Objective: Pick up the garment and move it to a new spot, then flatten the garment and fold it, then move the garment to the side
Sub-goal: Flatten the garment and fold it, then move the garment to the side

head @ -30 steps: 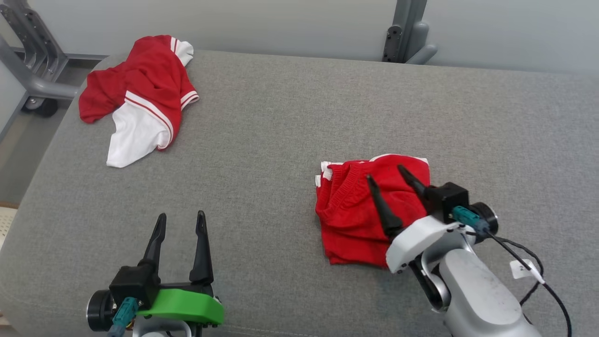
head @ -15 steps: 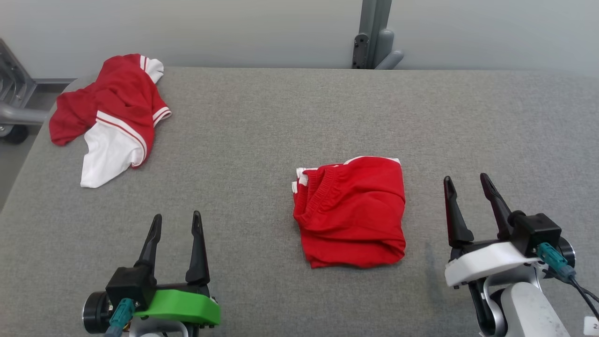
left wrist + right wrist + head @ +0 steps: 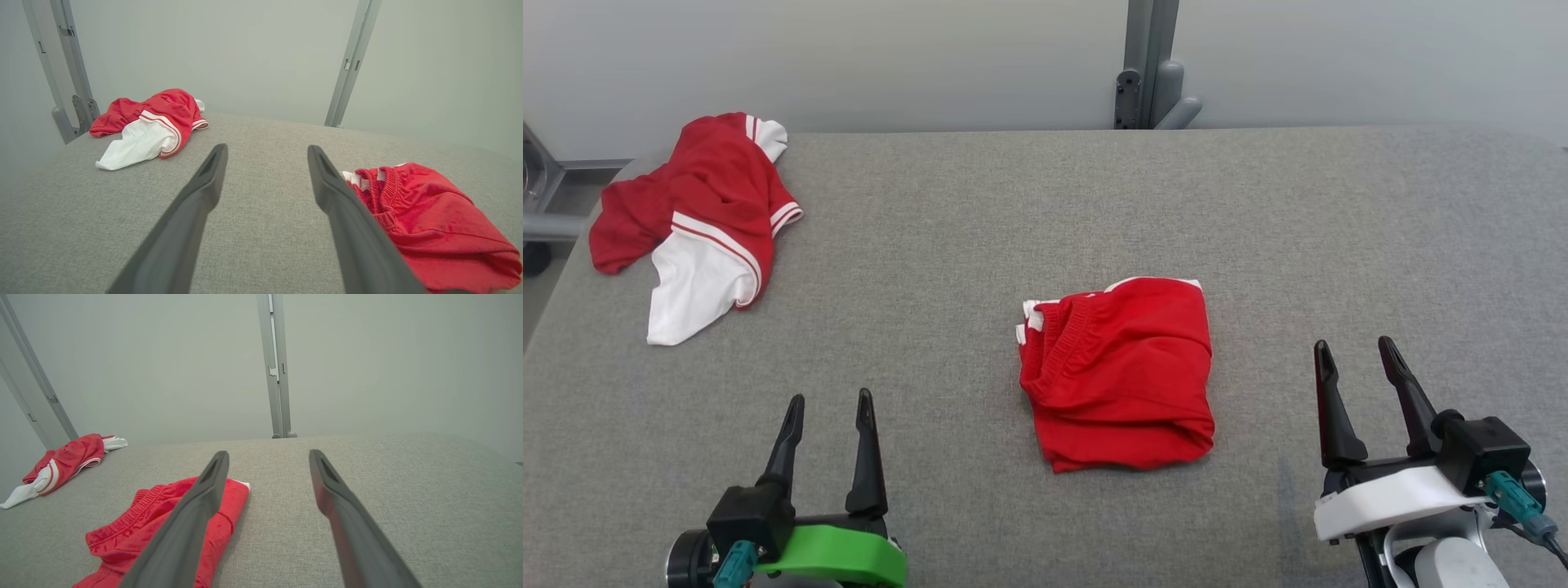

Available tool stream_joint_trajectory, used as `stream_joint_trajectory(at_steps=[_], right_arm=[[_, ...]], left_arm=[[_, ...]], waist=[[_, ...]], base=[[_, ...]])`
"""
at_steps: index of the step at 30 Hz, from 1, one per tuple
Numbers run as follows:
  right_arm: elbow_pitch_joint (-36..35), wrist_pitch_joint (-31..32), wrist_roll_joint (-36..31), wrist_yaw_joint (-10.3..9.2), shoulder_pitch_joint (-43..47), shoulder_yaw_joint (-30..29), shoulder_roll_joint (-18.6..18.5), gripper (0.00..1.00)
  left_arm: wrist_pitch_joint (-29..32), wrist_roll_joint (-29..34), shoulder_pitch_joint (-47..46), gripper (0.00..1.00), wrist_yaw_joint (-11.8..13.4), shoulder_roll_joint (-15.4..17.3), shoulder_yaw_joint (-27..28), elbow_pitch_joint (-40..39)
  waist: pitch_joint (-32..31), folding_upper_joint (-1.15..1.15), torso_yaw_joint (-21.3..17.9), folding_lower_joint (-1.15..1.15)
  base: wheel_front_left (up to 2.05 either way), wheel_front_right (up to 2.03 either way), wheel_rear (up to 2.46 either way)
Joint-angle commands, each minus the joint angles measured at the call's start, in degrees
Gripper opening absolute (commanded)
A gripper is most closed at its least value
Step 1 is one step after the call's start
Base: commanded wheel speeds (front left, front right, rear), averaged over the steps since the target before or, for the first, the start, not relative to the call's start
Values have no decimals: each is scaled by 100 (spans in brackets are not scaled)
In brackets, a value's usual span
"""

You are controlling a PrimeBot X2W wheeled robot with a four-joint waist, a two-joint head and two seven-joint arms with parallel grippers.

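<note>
A folded red garment (image 3: 1119,376) with an elastic waistband lies in the middle of the grey padded table (image 3: 980,229). In the left wrist view the garment (image 3: 425,220) sits right of the fingers, and in the right wrist view the garment (image 3: 159,526) lies left of them. My left gripper (image 3: 829,400) stands open near the front left, empty. At the front right, well clear of the garment, my right gripper (image 3: 1352,345) is open and empty too.
A crumpled red and white garment (image 3: 698,220) lies at the table's far left corner, also visible as a heap (image 3: 151,124) in the left wrist view. A grey metal post (image 3: 1143,65) stands behind the table, and a metal frame (image 3: 539,204) at the far left.
My right gripper has drawn back off the folded red garment to the front right. The camera has shifted, so the whole scene sits differently in view.
</note>
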Motion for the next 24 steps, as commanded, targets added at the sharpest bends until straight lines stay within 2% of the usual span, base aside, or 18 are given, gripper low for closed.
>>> stream_joint_trajectory(at_steps=[1,24], right_arm=[[-19,-14,22,-2,85,-14,-12,100],[153,-11,-8,-2,110,-2,-12,100]], left_arm=[[-3,39,62,100,-10,8,20,7],[-3,49,144,100,-24,8,-12,62]], waist=[[-9,0,5,0],[-113,0,77,0]], base=[[0,0,0],[0,0,0]])
